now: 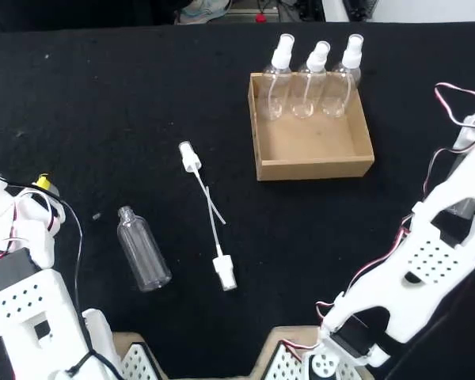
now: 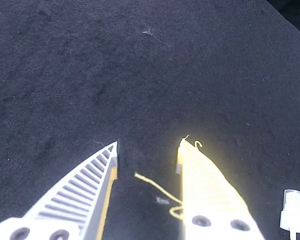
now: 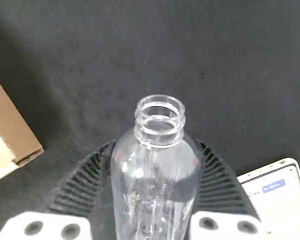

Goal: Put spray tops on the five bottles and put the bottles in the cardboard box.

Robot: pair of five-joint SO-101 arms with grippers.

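Three clear bottles (image 1: 303,87) with white spray tops stand along the far wall of the cardboard box (image 1: 314,168). A topless clear bottle (image 1: 142,249) lies on the black table left of centre. Two loose spray tops with long tubes lie beside it, one farther back (image 1: 190,157) and one nearer (image 1: 224,273). My right gripper (image 3: 157,180) is shut on another topless bottle (image 3: 157,165), held to the right of the box with its neck pointing away from the wrist. My left gripper (image 2: 149,150) hangs open over bare cloth at the table's left, nothing between its fingers.
The box's corner (image 3: 12,137) lies close to the held bottle. A white phone-like object (image 3: 277,195) lies by the right arm (image 1: 435,253). A spray top (image 2: 292,210) shows beside the left gripper. Black cloth covers the table.
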